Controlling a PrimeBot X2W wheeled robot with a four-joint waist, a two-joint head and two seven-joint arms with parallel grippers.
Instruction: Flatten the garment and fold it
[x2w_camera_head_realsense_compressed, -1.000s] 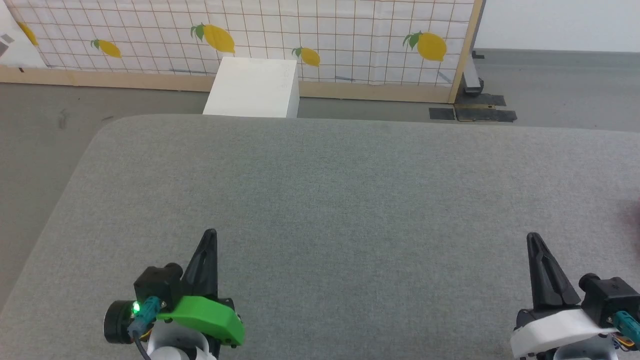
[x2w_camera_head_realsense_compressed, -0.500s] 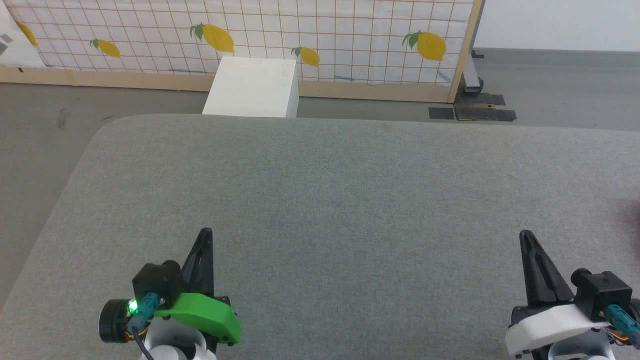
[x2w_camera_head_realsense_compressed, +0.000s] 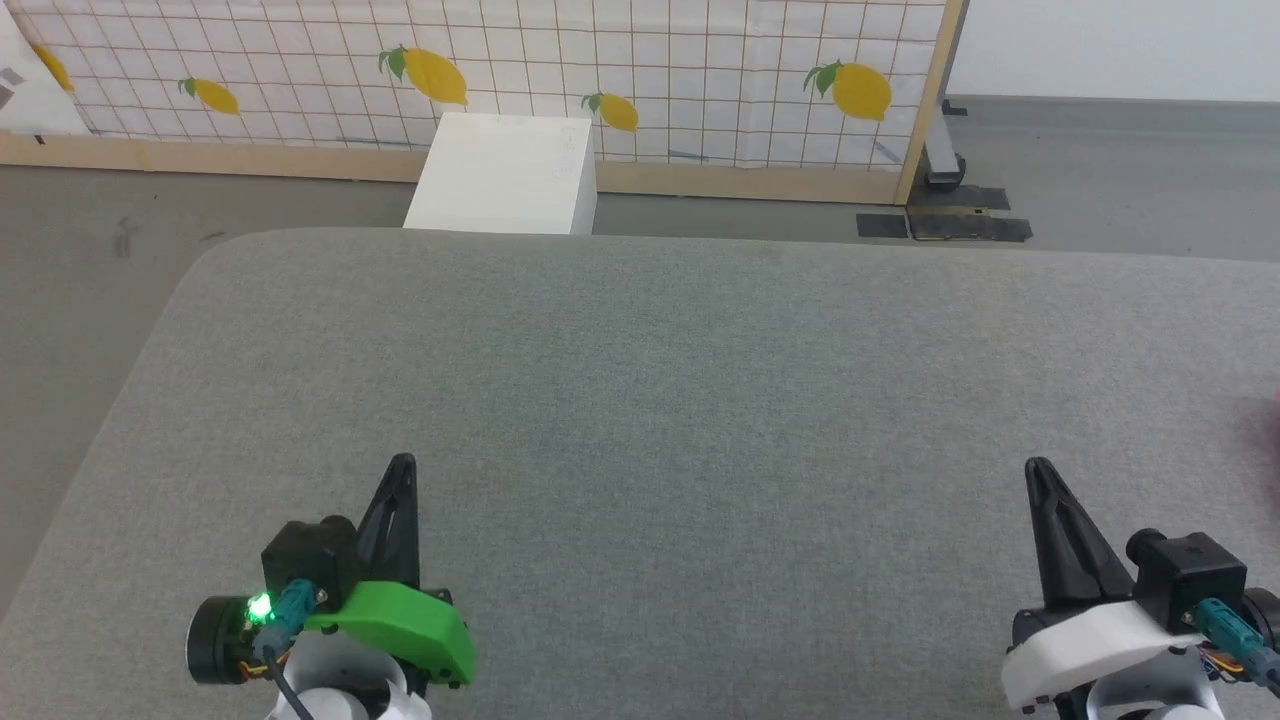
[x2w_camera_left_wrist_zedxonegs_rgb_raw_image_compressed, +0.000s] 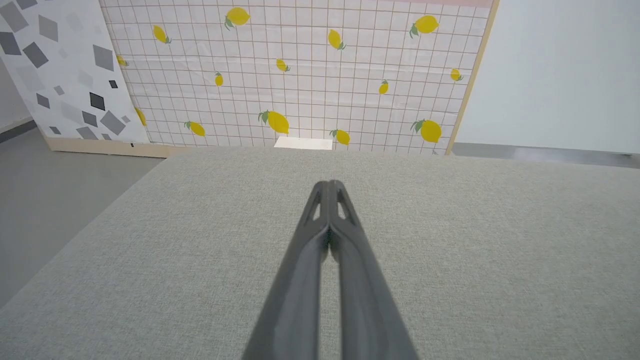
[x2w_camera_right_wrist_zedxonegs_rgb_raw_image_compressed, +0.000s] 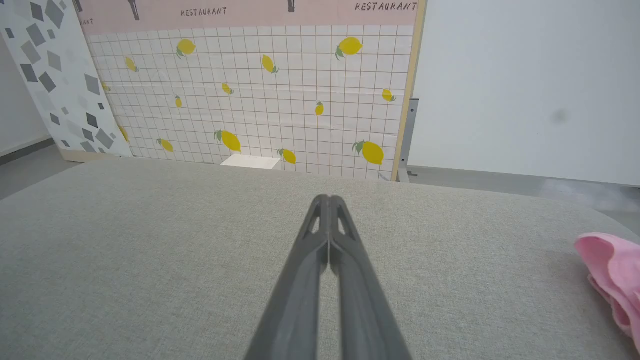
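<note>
Right wrist view is the useful one here: the garment (x2w_camera_right_wrist_zedxonegs_rgb_raw_image_compressed: 612, 280) sits as a crumpled pink heap on the grey counter (x2w_camera_right_wrist_zedxonegs_rgb_raw_image_compressed: 150, 250), cut off by that view's lower right edge. Head view gives just a pinkish blur at its right border, but it adds a white box (x2w_camera_head_realsense_compressed: 500, 175) on the floor past the counter's far edge, in front of the lemon-print wall (x2w_camera_head_realsense_compressed: 700, 70). Left jaws and right jaws are both clenched tight on nothing, tips over bare counter. Garment lies off to the right of the right jaws, clearly apart, and well away from the left jaws
</note>
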